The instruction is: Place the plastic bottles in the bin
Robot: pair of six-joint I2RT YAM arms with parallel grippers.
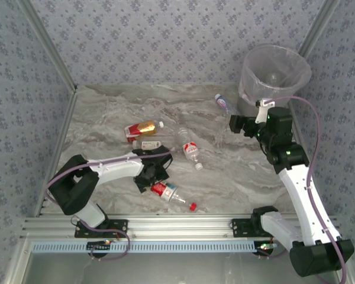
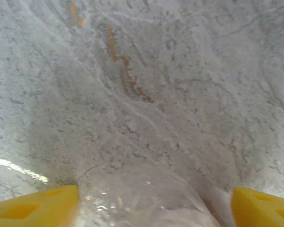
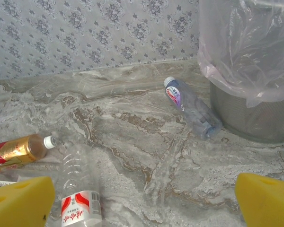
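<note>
Small clear and amber plastic bottles: are lying scattered on the grey marbled tabletop, none of them visibly in the bin.
Tall round grey metal mesh bin: is standing at the far right corner, its clear bag liner folded over the rim.
Blue-labelled clear bottle: is lying on its side just beside the bin's foot.
Amber bottle with red label: is lying mid-table, near a clear bottle with red-and-white label.
Left gripper: is sitting low over the table with its yellow fingertips on either side of a red-labelled clear bottle. I cannot tell whether it is pinching the bottle yet.
Right gripper: is hovering near the bin with its fingers spread wide and nothing between them.
Small red cap: is on the neck of the red-labelled clear bottle near the front edge.
Risk, slip: the thin round bottle is likely to squirt out sideways or crumple if the fingers are closing off-centre.
Risk, carry: a weak hold could be dropping the bottle on the long way across to the bin.
Risk, bin: an arm brushing the light bin or its liner could be tipping it.
</note>
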